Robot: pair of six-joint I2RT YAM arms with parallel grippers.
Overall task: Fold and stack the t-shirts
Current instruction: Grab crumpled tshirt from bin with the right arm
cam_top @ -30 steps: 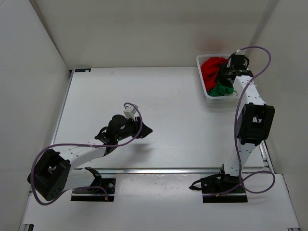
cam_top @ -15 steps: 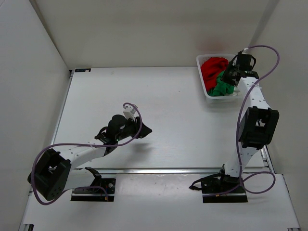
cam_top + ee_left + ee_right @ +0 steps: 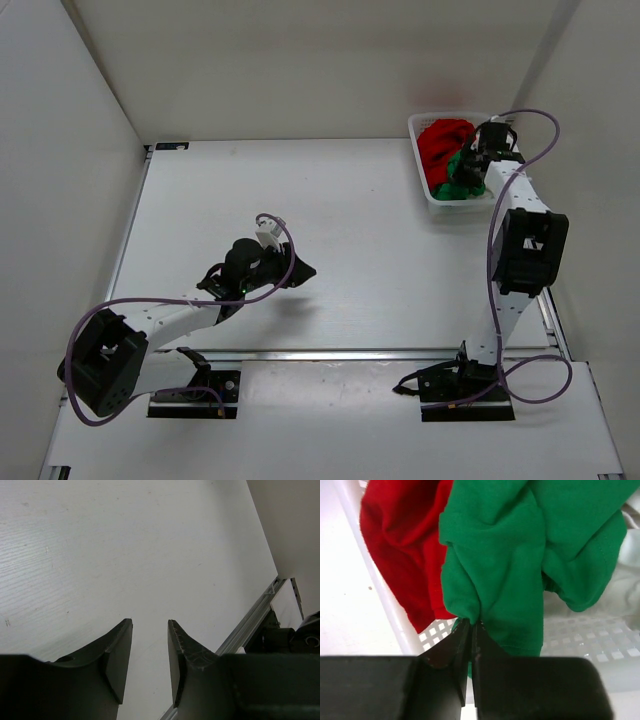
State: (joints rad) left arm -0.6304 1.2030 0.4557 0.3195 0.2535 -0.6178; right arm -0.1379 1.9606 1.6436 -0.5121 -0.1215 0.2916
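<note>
A crumpled green t-shirt (image 3: 520, 555) and a red t-shirt (image 3: 400, 540) lie bunched in the white mesh basket (image 3: 436, 196) at the table's far right; white cloth (image 3: 630, 580) shows behind the green one. My right gripper (image 3: 471, 625) is shut on a fold of the green t-shirt (image 3: 458, 184) over the basket. My left gripper (image 3: 149, 630) hangs low over bare table near the front left, open, nothing between its fingers. In the top view that gripper (image 3: 298, 270) is far from the basket.
The basket's perforated wall (image 3: 435, 635) runs just under the right fingers. White enclosure walls stand close on the left, back and right. An aluminium rail (image 3: 350, 354) crosses the table's near edge by the arm bases.
The right gripper went from open to shut, pinching the green t-shirt, and its wrist shifted slightly over the basket. The left arm has not moved.
</note>
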